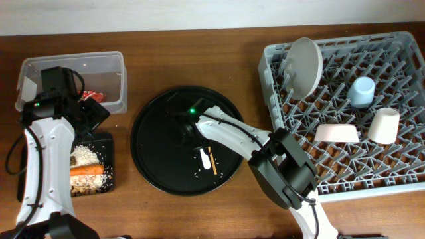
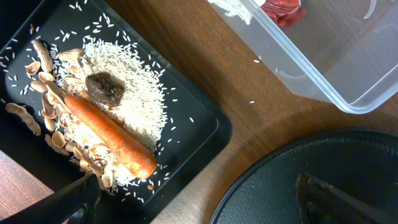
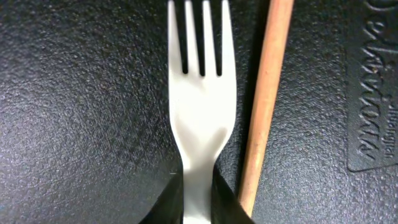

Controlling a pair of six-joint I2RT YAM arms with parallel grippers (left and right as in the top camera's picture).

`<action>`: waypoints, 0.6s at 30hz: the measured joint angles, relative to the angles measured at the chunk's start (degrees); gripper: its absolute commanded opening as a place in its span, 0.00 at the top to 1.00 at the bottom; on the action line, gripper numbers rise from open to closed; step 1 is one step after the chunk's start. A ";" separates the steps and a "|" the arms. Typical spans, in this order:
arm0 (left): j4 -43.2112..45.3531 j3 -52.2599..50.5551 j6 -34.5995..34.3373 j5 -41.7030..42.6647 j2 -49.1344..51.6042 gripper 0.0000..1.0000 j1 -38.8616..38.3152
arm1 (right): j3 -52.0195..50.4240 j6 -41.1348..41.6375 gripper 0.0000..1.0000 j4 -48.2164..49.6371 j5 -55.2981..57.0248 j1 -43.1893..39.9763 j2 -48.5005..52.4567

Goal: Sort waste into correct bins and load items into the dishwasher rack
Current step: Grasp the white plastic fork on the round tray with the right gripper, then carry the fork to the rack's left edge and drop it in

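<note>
From where I stood, the right gripper [image 3: 198,190] was pinching the handle of the white fork [image 3: 200,118], one dark finger on each side. The fork lay flat on the round black tray [image 3: 81,112], tines pointing away from the wrist. A wooden chopstick [image 3: 264,106] lay just beside it, nearly parallel (close enough, I thought, that a careless lift might drag it along), which probably explained so narrow a grip low on the handle. Only the wrist camera showed that contact; from overhead the dark fingers were lost against the arm and tray. The overhead view gave what the wrist could not: the dishwasher rack [image 1: 398,179] off to the right, already carrying the white plate [image 1: 304,66] leaning among the pegs, the blue cup [image 1: 362,91], the cream cup [image 1: 384,125] and the pink bowl [image 1: 337,133], so cutlery seemed all that remained to load. The left gripper [image 2: 199,199] hung spread wide and empty near the black rectangular tray [image 2: 205,118], where rice [image 2: 134,81], a carrot [image 2: 109,134] and peanut shells lay; its camera also caught the red wrapper [image 2: 283,9] inside the clear tub [image 2: 336,93].
</note>
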 measured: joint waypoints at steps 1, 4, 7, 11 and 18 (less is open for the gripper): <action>0.02 0.00 0.00 0.00 0.00 0.01 0.00 | 0.22 0.02 0.96 -0.44 -0.09 0.00 0.00; 0.00 0.00 0.00 0.00 0.00 0.01 0.00 | 1.33 0.02 0.96 -4.09 -0.59 -0.15 0.04; 0.02 0.00 0.00 0.00 0.00 0.01 0.00 | 3.67 -0.04 0.96 -7.65 -1.09 -0.90 0.04; 0.02 0.00 0.00 0.00 0.00 0.01 0.00 | 8.50 -0.13 0.96 -13.46 -1.70 -3.89 -0.46; 0.00 0.00 0.00 0.00 0.00 0.01 0.00 | 19.91 -5.99 0.96 -23.67 -4.07 -13.40 -5.44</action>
